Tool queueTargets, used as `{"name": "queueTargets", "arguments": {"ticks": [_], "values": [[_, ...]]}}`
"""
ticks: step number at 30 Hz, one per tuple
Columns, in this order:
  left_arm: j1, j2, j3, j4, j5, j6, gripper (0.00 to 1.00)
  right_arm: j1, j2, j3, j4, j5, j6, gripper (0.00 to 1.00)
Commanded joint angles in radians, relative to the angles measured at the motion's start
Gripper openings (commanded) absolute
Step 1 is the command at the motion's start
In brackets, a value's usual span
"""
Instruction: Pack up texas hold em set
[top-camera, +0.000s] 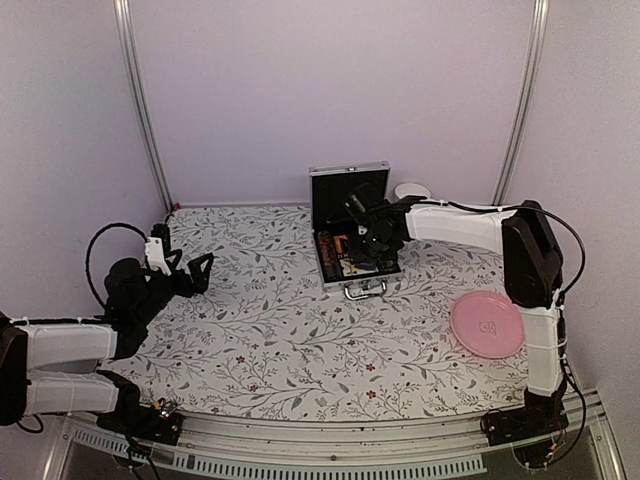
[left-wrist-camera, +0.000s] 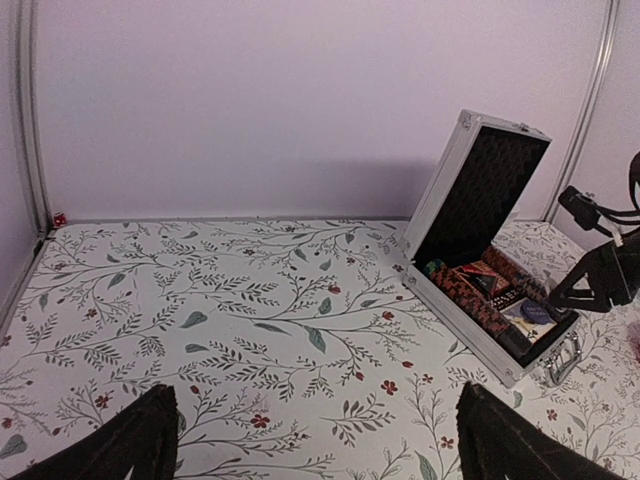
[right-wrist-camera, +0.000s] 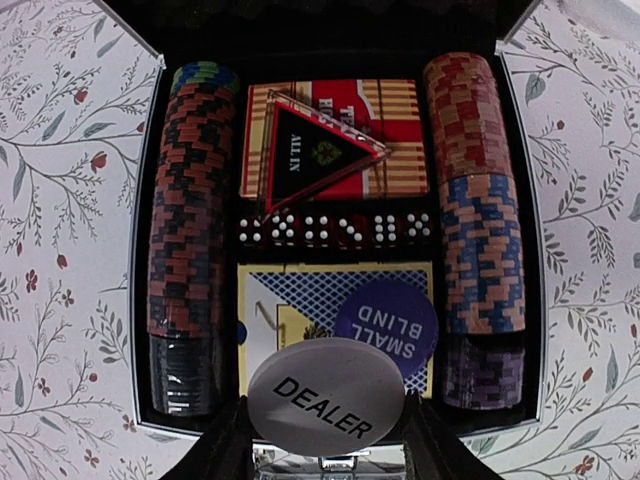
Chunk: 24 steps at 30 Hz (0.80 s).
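The silver case (top-camera: 348, 169) stands open at the back middle of the table, its black-lined lid (left-wrist-camera: 483, 187) upright. Inside lie chip stacks (right-wrist-camera: 190, 220) along both sides, a red card deck (right-wrist-camera: 403, 140) under a black "ALL IN" triangle (right-wrist-camera: 315, 155), a row of dice (right-wrist-camera: 335, 228), and a blue card deck (right-wrist-camera: 300, 295) with a blue "SMALL BLIND" disc (right-wrist-camera: 388, 322) on it. My right gripper (right-wrist-camera: 326, 440) hovers over the case's near edge, shut on a white "DEALER" disc (right-wrist-camera: 326, 396). My left gripper (left-wrist-camera: 318, 440) is open over the bare cloth at the far left (top-camera: 200, 270).
A pink plate (top-camera: 487, 323) lies at the right by the right arm's base. A white bowl (top-camera: 412, 190) sits behind the case, to its right. The case's metal handle (left-wrist-camera: 562, 362) points toward the near edge. Walls and metal posts close in the back and sides.
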Motion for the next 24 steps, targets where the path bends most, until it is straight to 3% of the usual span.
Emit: {"name": "queueTargets", "arguments": {"ticks": [1, 24], "values": [[0.007, -0.011, 0.010, 0.006, 0.001, 0.006, 0.97, -0.010, 0.078, 0.088, 0.020, -0.018, -0.075, 0.49], [0.008, -0.026, 0.010, 0.004, 0.008, 0.003, 0.97, -0.015, 0.164, 0.125, 0.049, -0.111, -0.066, 0.50]]}}
